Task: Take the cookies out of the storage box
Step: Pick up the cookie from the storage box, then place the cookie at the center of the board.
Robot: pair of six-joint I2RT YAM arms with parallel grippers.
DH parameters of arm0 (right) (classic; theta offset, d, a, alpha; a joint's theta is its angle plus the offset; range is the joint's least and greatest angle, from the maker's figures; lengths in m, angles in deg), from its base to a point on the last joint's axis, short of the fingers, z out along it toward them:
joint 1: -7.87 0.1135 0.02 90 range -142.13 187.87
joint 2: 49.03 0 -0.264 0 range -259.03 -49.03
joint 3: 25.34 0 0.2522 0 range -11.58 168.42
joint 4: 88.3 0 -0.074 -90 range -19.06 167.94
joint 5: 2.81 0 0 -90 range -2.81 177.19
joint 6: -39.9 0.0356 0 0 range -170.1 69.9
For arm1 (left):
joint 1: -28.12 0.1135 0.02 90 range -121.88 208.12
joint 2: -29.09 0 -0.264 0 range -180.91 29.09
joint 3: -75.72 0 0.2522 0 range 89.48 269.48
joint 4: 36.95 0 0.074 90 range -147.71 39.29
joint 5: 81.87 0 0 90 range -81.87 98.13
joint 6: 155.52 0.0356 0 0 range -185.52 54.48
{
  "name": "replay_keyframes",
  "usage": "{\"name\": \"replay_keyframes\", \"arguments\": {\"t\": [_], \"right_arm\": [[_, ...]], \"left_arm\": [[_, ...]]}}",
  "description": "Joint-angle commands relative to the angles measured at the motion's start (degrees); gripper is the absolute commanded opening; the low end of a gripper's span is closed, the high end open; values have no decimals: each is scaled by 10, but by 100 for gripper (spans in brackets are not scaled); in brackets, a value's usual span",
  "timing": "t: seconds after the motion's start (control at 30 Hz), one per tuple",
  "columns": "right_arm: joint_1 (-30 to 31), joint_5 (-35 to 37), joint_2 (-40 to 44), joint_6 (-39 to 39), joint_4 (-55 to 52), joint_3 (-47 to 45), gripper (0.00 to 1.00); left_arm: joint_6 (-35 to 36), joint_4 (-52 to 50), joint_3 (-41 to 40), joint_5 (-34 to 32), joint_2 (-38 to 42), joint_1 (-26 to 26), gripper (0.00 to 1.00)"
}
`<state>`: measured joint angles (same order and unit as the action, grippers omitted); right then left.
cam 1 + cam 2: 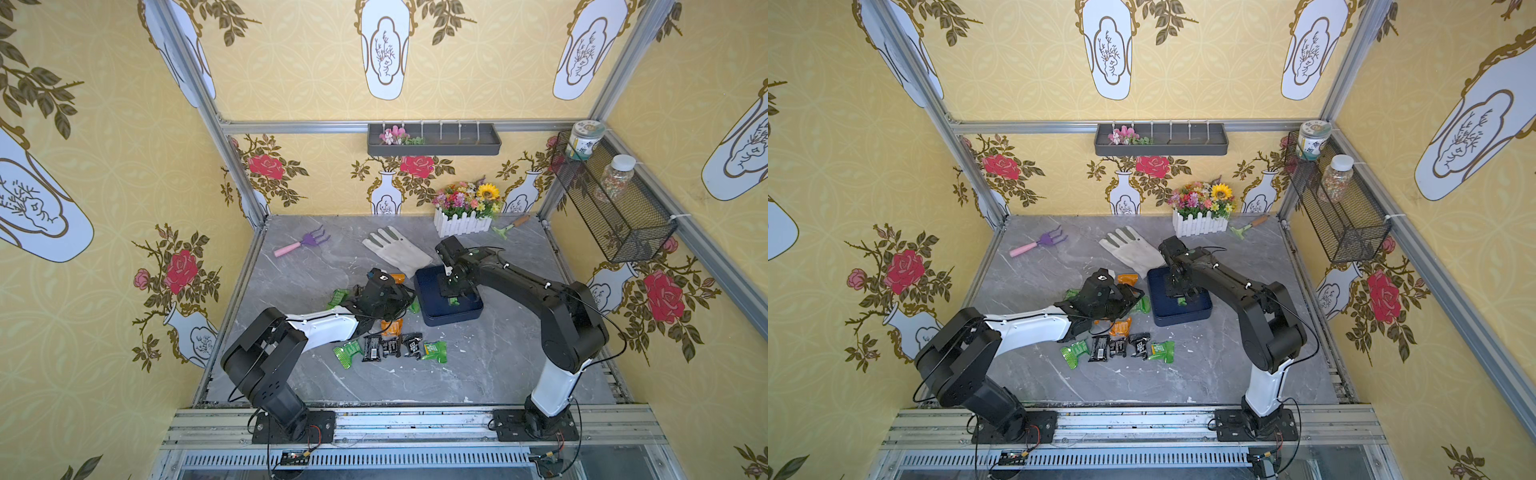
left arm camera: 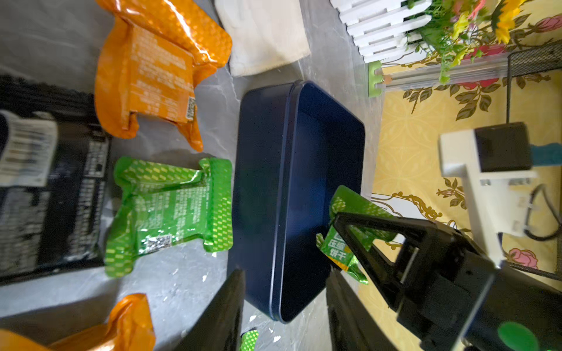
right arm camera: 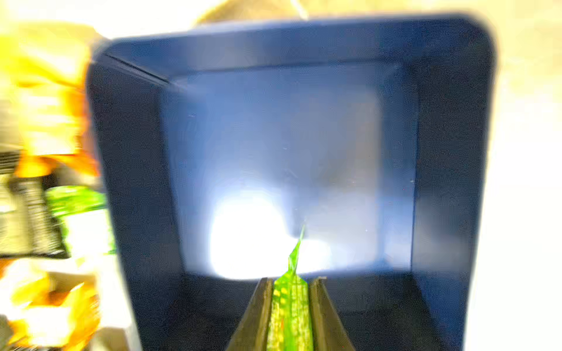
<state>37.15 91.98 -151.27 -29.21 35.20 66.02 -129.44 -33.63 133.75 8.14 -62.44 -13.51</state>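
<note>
Between the two dark fingers (image 3: pixel 261 310) of the right gripper (image 3: pixel 290 279), a green packet (image 3: pixel 290 304) is pinched on edge. The jaws are drawn in almost together, with only the crinkled foil between them, and a thin corner of it sticks out past the tips. The grip sits on the packet's flat faces, which suits a limp wrapper that would fold if taken by its ends. The gripper reaches down from above into the storage box (image 1: pixel 430 318), where low walls leave room to come in and lift straight out. The left wrist view shows the packet hanging at about rim height, and I cannot tell whether it touches the far wall. The box floor seen past the packet is bare, so this looks like the last one inside, though glare hides part of it. Outside the box, the other cookies (image 1: pixel 390 347) lie on the grey table (image 1: pixel 498 353). Black and green ones sit in a rough row toward the front, with an orange one (image 1: pixel 391 326) just behind them and more beside the box's wall. This suggests that side serves as the drop area. The left gripper (image 2: pixel 286 273) hangs low over that heap, jaws partly apart with nothing between them, pointed at the box but clear of it. It is likely parked there so the right arm has a free path. A white glove (image 1: pixel 399 249) lies just behind the box.
</note>
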Motion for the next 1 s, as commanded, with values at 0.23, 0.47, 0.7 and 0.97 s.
{"name": "replay_keyframes", "arguments": {"t": [0.23,0.47,0.7,0.97], "right_arm": [[77,-74,92,67,46,-32,16],[170,-5,15,75,41,9,16],[204,115,-87,55,-18,78,17],[221,191,-150,54,-56,102,28]], "left_arm": [[-91,-7,-103,-165,115,7,48],[-152,-73,-146,-226,178,20,48],[-155,-94,-157,-229,202,24,48],[-155,-109,-166,-230,219,24,47]]}}
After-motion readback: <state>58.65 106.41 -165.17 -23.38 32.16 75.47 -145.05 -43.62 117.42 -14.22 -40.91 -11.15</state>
